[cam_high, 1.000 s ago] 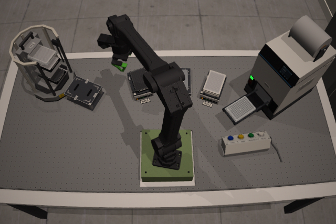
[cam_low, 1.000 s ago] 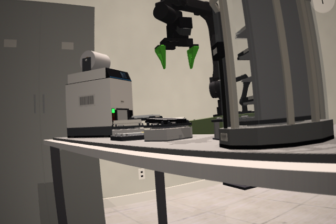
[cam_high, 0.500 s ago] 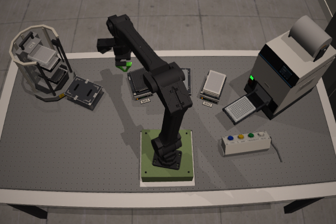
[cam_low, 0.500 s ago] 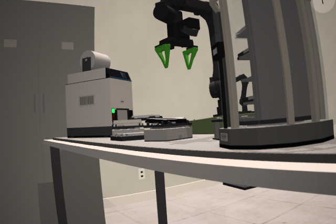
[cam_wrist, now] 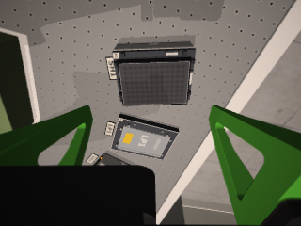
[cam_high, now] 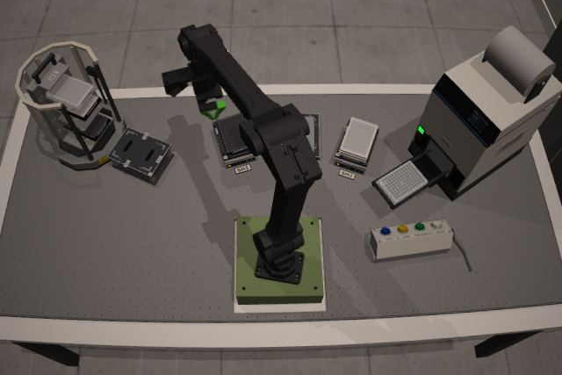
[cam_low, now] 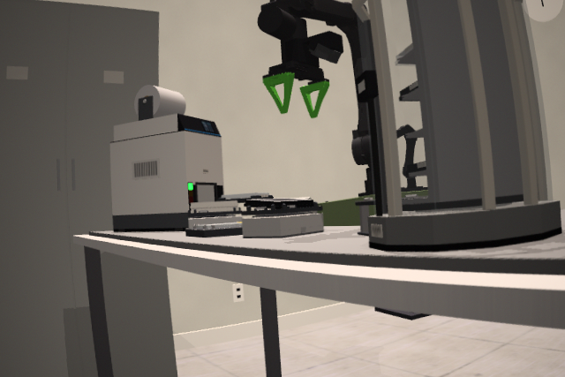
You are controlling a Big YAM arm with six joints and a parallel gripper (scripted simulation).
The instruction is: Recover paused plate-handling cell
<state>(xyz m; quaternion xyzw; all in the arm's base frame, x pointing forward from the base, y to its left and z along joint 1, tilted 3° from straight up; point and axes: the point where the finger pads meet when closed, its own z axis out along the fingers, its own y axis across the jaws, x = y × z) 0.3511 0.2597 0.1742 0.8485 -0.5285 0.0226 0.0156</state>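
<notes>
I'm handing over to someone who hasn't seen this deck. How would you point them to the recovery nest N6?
Start at the tall glass-walled plate hotel at the deck's left end. Just to its right, at the foot of the tower, lies a low dark square plate, the recovery nest N6, turned at an angle to the table edge. Unlike the two shakers further right, it carries no plate, showing two dark slots and pale corner marks.
</notes>
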